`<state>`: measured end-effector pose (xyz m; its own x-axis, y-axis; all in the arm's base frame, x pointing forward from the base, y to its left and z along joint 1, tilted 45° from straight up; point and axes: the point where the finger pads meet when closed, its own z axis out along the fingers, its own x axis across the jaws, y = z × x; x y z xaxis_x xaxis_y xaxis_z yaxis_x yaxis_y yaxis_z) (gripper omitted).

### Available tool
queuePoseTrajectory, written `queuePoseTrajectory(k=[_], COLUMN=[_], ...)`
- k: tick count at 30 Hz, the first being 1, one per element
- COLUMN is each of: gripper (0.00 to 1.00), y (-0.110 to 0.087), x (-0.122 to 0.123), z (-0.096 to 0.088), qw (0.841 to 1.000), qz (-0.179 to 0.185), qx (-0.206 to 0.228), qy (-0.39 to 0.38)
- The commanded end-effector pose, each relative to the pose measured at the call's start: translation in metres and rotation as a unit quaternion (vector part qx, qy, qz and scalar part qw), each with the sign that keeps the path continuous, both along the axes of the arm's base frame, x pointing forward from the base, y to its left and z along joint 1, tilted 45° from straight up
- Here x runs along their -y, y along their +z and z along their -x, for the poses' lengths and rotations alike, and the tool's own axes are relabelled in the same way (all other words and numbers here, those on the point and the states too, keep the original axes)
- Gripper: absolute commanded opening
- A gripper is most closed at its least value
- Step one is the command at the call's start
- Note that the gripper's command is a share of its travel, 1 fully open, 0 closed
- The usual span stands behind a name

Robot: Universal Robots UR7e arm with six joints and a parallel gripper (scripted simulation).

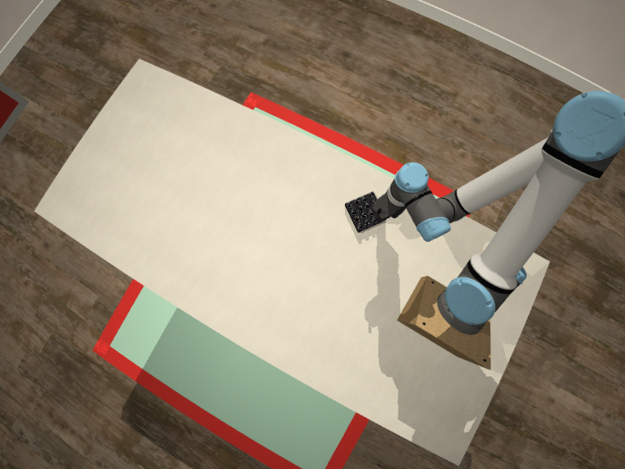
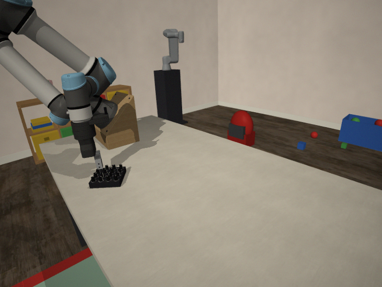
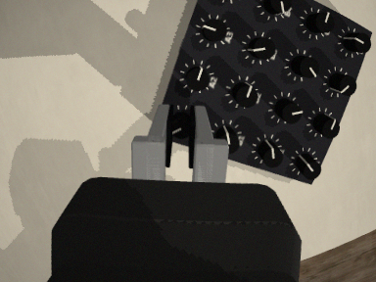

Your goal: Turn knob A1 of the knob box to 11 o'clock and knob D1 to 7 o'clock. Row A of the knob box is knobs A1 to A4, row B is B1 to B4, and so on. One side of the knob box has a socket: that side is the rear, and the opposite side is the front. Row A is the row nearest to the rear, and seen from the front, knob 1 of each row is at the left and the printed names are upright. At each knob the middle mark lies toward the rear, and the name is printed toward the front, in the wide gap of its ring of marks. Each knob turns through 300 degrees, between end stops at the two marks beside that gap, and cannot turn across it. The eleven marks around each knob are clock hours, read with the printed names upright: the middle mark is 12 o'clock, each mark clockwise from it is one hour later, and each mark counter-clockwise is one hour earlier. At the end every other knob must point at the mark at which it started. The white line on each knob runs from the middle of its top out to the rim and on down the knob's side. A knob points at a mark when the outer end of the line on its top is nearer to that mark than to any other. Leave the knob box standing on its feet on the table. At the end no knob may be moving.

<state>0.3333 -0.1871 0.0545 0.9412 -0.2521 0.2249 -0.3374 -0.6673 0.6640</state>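
The black knob box [image 1: 361,212] stands on its feet on the table near the far edge, by the arm's wrist; it also shows in the exterior view [image 2: 107,178]. In the wrist view the box [image 3: 268,73] lies turned, with most of its sixteen knobs and white lines visible. My gripper [image 3: 181,124] points straight down at the box's near left corner. Its two grey fingers stand narrowly apart on either side of the corner knob, which I read as knob A1 [image 3: 179,124]. That knob and its line show between the fingers. Knob D1 [image 3: 305,164] sits free at the bottom corner.
The arm's wooden base [image 1: 444,320] stands on the table close behind the box. The table's edge [image 3: 340,260] runs near the box. A black pedestal with a grey arm [image 2: 168,92], a shelf [image 2: 39,132] and toys stand off the table.
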Motion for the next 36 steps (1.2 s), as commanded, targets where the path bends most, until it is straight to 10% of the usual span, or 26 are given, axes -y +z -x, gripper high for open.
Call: queuePoseTrajectory(k=[1,36], gripper=[0.3,0.3], y=[0.0003,0.0003], x=[-0.0001,-0.0001], z=[-0.0002,-0.0002], qw=[0.999,0.99], qz=[0.002,0.003], qx=[0.03,0.096], qy=[-0.032,-0.099])
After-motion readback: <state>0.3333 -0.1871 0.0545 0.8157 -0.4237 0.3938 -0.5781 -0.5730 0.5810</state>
